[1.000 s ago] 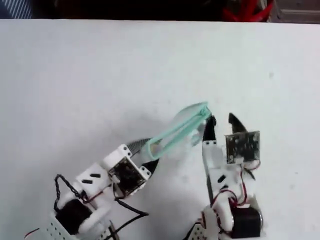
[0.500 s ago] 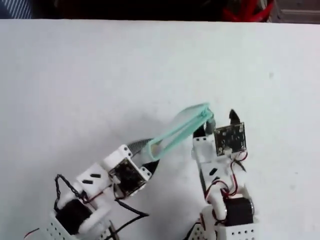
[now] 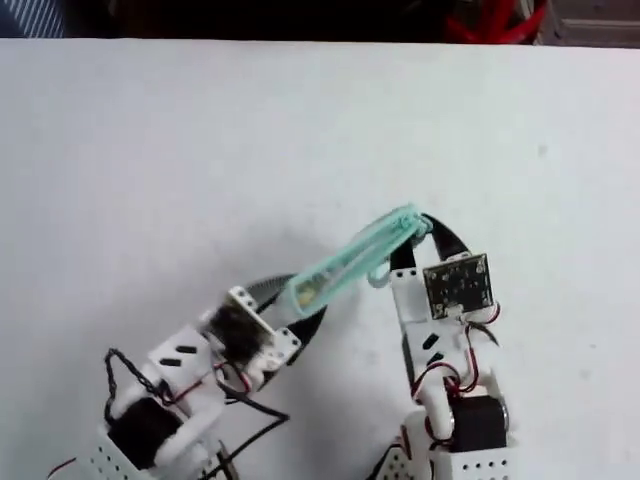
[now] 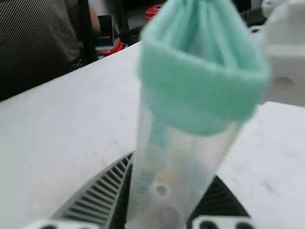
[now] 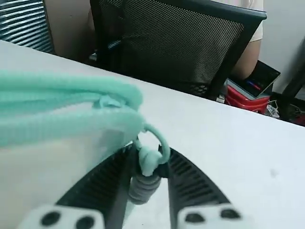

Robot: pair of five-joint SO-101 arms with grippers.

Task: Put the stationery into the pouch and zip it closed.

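A clear pouch point(image 3: 350, 262) with mint green trim hangs stretched above the table between both arms. My left gripper point(image 3: 290, 305) is shut on its lower end; in the left wrist view the pouch point(image 4: 190, 143) rises from between the fingers of the left gripper point(image 4: 167, 195), with stationery faintly visible inside. My right gripper point(image 3: 418, 235) is at the far end of the pouch. In the right wrist view the right gripper point(image 5: 150, 160) is shut on the mint zipper pull point(image 5: 162, 138), beside the pouch's zip edge point(image 5: 62, 95).
The white table point(image 3: 200, 150) stretches wide beyond and to both sides of the arms. Both arm bases sit at the near edge. A black mesh chair point(image 5: 176, 43) and red items point(image 3: 490, 22) stand past the table's far edge.
My right gripper, open beside the pouch's end a second ago, moved in and shut on the zipper pull. The pouch has hardly changed and is still stretched the same way. The left arm shifted slightly.
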